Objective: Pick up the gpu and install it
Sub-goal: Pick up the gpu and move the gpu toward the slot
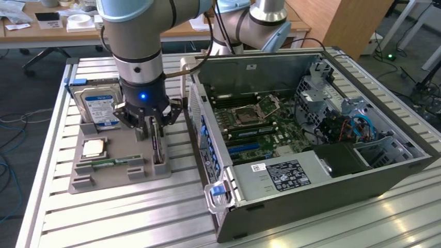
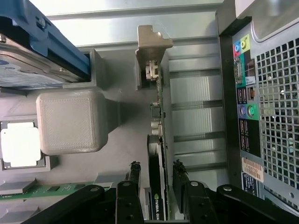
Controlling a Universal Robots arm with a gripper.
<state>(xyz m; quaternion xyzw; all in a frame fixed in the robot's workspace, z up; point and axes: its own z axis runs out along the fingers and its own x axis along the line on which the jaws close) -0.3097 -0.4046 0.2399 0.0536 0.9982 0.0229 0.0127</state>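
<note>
The gpu (image 1: pixel 158 148) stands on edge in a slot of the grey holder tray (image 1: pixel 117 180), its silvery bracket end pointing away from the table's front. My gripper (image 1: pixel 153 135) is lowered over it from above. In the wrist view the green card with its black fan side (image 2: pixel 158 154) runs between the two black fingers (image 2: pixel 134 171), with a small gap on each side. The gripper (image 2: pixel 156 169) is open and straddles the card without clamping it.
The tray also holds a hard drive (image 1: pixel 96 106) upright at the back, a CPU (image 1: pixel 94 149) and a RAM stick (image 1: pixel 110 163). The open computer case (image 1: pixel 310 129) lies at the exterior view's right, motherboard (image 1: pixel 255 124) exposed; its rear port panel (image 2: pixel 245 93) is close beside the tray.
</note>
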